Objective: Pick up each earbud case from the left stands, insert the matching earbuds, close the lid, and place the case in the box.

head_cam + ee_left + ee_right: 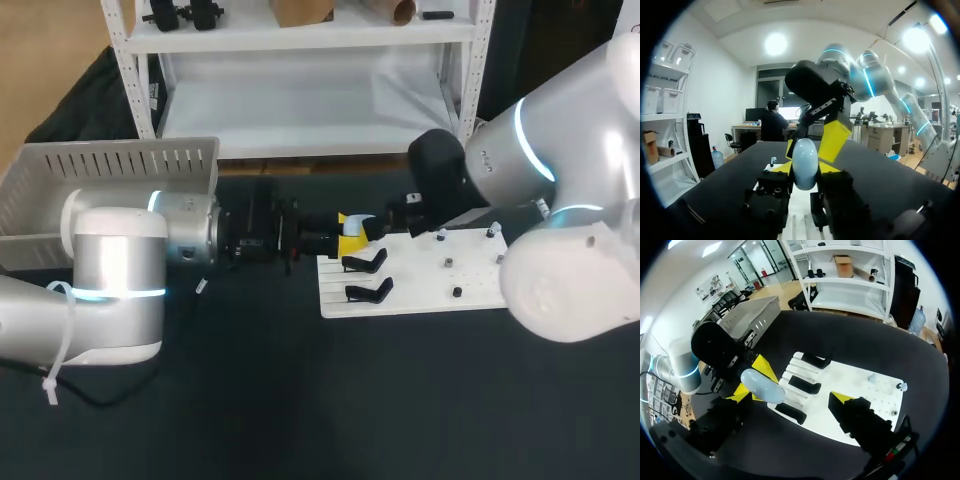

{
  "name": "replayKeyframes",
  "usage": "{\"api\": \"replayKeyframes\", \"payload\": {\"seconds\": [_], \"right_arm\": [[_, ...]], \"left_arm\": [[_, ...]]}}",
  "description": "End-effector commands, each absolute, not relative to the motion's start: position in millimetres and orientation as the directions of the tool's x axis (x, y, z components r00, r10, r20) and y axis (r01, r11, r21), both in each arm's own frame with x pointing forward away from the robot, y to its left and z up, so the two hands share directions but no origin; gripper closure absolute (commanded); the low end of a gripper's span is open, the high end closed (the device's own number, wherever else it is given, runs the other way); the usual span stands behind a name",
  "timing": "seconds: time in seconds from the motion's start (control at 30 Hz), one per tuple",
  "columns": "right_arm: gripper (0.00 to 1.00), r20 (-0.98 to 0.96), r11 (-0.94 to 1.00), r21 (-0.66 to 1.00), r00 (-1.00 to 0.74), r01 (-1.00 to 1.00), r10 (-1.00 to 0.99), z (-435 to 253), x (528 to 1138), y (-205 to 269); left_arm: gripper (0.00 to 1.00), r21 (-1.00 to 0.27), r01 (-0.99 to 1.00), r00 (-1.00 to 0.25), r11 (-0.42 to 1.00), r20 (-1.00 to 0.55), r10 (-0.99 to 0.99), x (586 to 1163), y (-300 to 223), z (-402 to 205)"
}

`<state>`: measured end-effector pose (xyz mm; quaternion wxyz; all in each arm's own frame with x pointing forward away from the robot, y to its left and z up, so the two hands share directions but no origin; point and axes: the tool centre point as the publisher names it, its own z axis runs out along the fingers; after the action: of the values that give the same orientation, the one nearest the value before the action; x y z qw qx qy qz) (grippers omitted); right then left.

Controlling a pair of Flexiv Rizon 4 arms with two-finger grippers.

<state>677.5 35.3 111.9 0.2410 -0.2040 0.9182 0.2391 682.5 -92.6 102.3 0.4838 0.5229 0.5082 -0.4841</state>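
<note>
Left pincer (804, 172) clamps case (805, 159); right pincer (790, 395) agape

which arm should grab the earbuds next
Right, probably. The left gripper is shut on the earbud case, while the right gripper is open and up by that case.

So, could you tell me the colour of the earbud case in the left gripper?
Pale blue; the earbud case shows best in the right wrist view.
</note>
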Motion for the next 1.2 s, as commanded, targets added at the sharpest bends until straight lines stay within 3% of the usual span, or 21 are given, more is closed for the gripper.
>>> {"api": "replayKeyframes", "payload": {"seconds": [0.03,0.7,0.9,1.07,1.2], "right_arm": [[0.0,-0.541,0.81,0.336,-0.802,-0.481,-0.252,113.1,679.1,35.2],[0.0,-0.606,0.816,0.332,-0.77,-0.473,-0.199,148.5,697.3,20.4],[0.0,-0.663,0.831,0.316,-0.733,-0.458,-0.152,175.0,708.7,-9.9],[0.0,-0.679,0.858,0.245,-0.711,-0.452,-0.181,173.9,713.8,-39.9],[0.0,-0.665,0.888,0.094,-0.692,-0.45,-0.28,157.6,720.3,-67.1]], "left_arm": [[1.0,0.016,1.0,0.017,-0.014,-0.998,0.061,681.9,-92.8,101.6],[1.0,0.016,1.0,0.017,-0.014,-0.998,0.061,681.9,-92.8,101.6],[1.0,0.092,0.996,0.093,-0.021,-0.993,0.071,682.4,-93.0,109.5],[1.0,0.119,0.992,0.122,-0.035,-0.99,0.065,681.3,-93.5,111.5],[1.0,0.131,0.991,0.133,-0.04,-0.989,0.058,680.4,-94.4,112.3]]}}
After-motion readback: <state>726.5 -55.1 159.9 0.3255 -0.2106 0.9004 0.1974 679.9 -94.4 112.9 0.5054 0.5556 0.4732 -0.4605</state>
